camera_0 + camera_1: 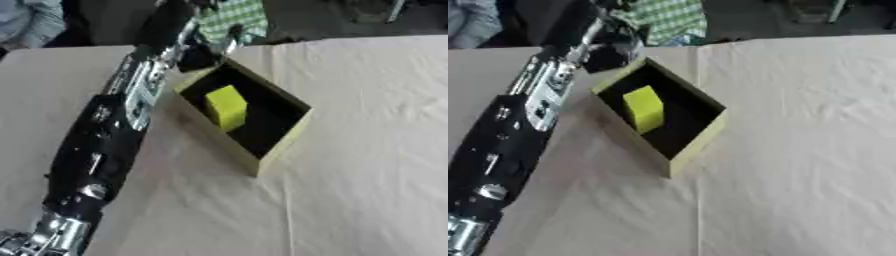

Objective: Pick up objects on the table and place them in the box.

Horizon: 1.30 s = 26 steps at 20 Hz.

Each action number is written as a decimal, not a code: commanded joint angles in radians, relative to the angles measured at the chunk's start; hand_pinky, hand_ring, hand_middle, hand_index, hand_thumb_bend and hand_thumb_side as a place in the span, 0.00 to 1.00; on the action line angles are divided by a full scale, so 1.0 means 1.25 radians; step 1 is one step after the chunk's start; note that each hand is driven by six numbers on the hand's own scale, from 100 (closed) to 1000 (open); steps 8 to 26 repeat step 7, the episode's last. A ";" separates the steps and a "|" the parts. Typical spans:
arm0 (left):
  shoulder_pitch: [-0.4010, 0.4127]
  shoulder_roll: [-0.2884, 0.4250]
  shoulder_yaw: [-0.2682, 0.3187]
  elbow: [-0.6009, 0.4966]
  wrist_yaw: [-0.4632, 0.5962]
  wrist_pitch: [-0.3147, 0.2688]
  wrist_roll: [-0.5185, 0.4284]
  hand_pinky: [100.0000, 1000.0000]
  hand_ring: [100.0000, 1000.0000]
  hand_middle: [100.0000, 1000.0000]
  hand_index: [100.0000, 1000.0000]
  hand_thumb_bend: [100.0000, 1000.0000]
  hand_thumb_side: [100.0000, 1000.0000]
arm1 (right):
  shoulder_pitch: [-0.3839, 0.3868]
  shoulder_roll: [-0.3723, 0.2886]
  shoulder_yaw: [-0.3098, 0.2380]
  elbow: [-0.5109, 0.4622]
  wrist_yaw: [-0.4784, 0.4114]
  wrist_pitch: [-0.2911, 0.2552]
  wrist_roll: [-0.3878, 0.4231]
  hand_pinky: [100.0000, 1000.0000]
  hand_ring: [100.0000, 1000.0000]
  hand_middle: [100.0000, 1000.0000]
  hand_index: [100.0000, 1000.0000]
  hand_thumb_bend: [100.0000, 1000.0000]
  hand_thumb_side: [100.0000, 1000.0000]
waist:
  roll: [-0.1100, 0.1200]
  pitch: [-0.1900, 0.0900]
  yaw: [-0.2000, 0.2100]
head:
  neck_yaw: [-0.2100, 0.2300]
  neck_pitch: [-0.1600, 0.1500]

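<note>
Reaching far across the table (367, 150), my left hand (203, 50) hangs at the far corner of the box (284, 142), just above and beside its rim; whether the fingers are spread, closed or curled round anything I cannot tell, since the hand shows only as a dark, blurred shape with a pale silver part jutting up behind it. My left arm (105, 135), black with silver joints, runs in a long diagonal from the lower left corner up to that hand, passing close along the box's left wall. Set askew on the pale cloth that covers the table, the box is an open, olive-yellow carton with a dark interior. Inside it stands a bright yellow block (227, 106), tilted a little, resting toward the left-hand side of the box and nearer the far end than the near one. At the table's far edge, behind the hand, a green-and-white checked cloth (667, 17) shows. My right hand appears in neither view.
</note>
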 commanded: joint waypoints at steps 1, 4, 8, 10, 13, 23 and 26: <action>0.013 0.064 0.030 -0.119 0.168 0.043 0.102 0.64 0.56 0.49 0.72 0.00 0.76 | -0.007 -0.020 -0.011 -0.014 0.002 -0.002 -0.006 0.71 0.69 0.44 0.78 0.00 0.59 | 0.003 -0.026 0.006 | -0.014 0.015; 0.064 0.102 0.050 -0.215 0.289 0.062 0.148 0.58 0.51 0.45 0.70 0.00 0.74 | -0.003 -0.022 -0.014 -0.014 0.004 -0.003 -0.009 0.71 0.69 0.44 0.78 0.00 0.59 | 0.000 -0.031 0.016 | -0.023 0.021; 0.119 0.133 0.076 -0.318 0.407 0.089 0.171 0.57 0.51 0.45 0.70 0.00 0.74 | 0.001 -0.025 -0.017 -0.014 0.006 -0.004 -0.013 0.71 0.69 0.44 0.78 0.00 0.60 | -0.004 -0.034 0.025 | -0.030 0.023; 0.119 0.133 0.076 -0.318 0.407 0.089 0.171 0.57 0.51 0.45 0.70 0.00 0.74 | 0.001 -0.025 -0.017 -0.014 0.006 -0.004 -0.013 0.71 0.69 0.44 0.78 0.00 0.60 | -0.004 -0.034 0.025 | -0.030 0.023; 0.119 0.133 0.076 -0.318 0.407 0.089 0.171 0.57 0.51 0.45 0.70 0.00 0.74 | 0.001 -0.025 -0.017 -0.014 0.006 -0.004 -0.013 0.71 0.69 0.44 0.78 0.00 0.60 | -0.004 -0.034 0.025 | -0.030 0.023; 0.119 0.133 0.076 -0.318 0.407 0.089 0.171 0.57 0.51 0.45 0.70 0.00 0.74 | 0.001 -0.025 -0.017 -0.014 0.006 -0.004 -0.013 0.71 0.69 0.44 0.78 0.00 0.60 | -0.004 -0.034 0.025 | -0.030 0.023; 0.119 0.133 0.076 -0.318 0.407 0.089 0.171 0.57 0.51 0.45 0.70 0.00 0.74 | 0.001 -0.025 -0.017 -0.014 0.006 -0.004 -0.013 0.71 0.69 0.44 0.78 0.00 0.60 | -0.004 -0.034 0.025 | -0.030 0.023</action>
